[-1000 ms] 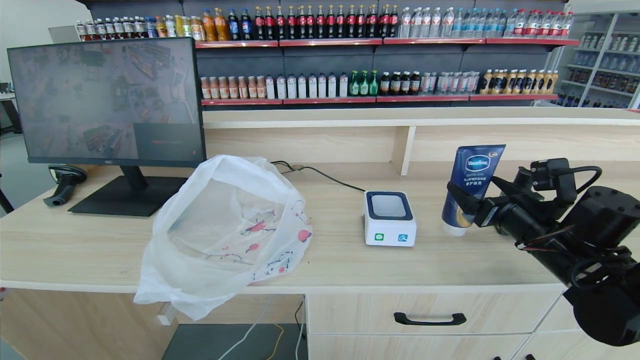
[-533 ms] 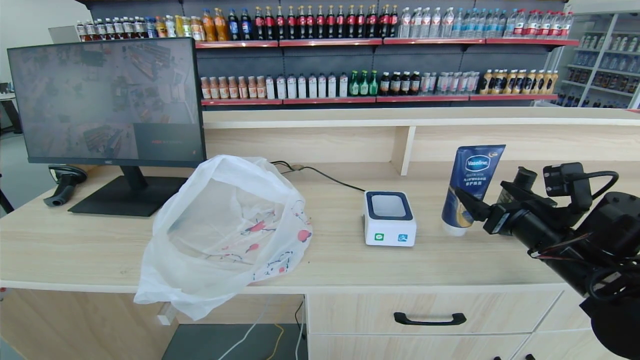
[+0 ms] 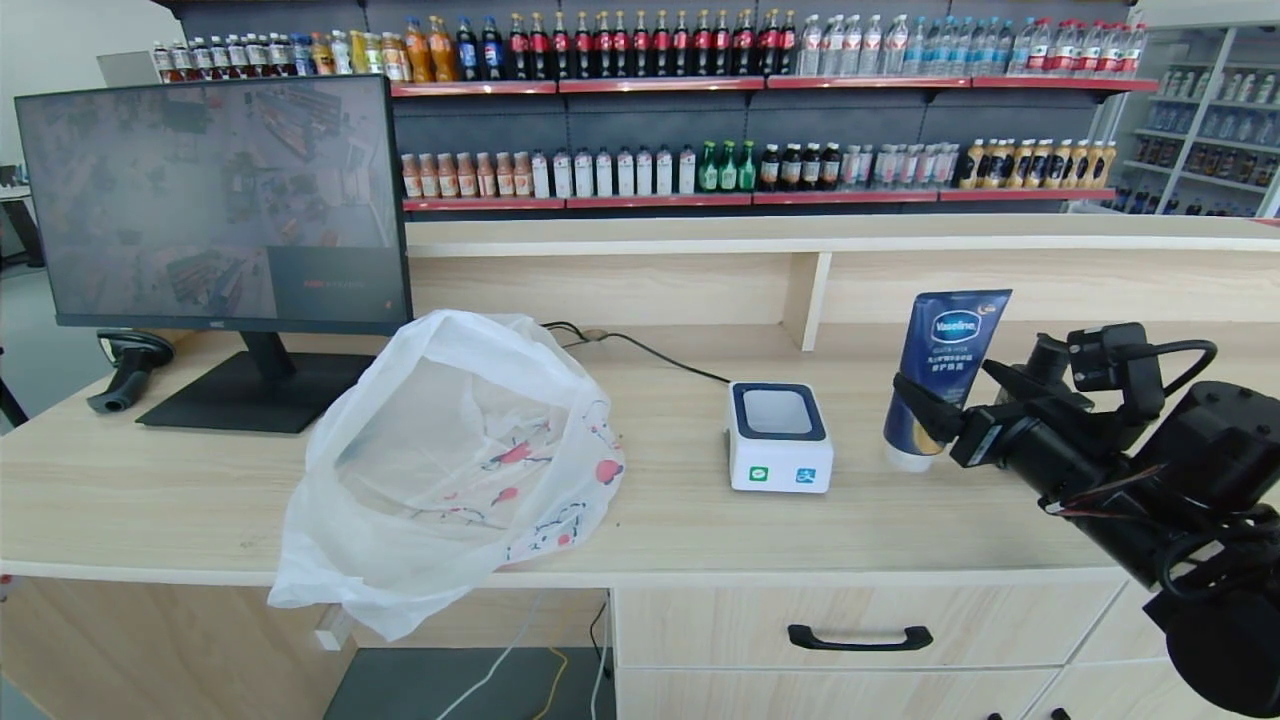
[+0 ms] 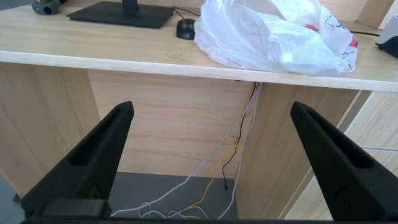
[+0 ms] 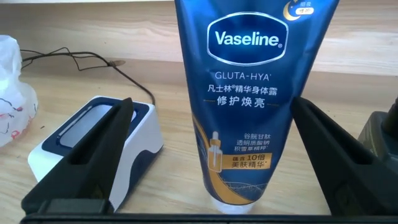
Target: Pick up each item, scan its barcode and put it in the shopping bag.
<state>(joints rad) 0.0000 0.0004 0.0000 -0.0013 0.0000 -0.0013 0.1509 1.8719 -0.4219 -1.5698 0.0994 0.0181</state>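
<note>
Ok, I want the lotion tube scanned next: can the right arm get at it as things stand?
Likely yes: the right gripper is open, its fingers either side of the upright blue tube on the counter, with nothing between them.

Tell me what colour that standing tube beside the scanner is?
The tube is blue, gold near its base; clearest in the right wrist view.

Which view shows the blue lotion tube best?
The right wrist view: the blue lotion tube stands close and front-on. The head view shows it farther off, beside the scanner. The left wrist view faces the shopping bag.
</note>
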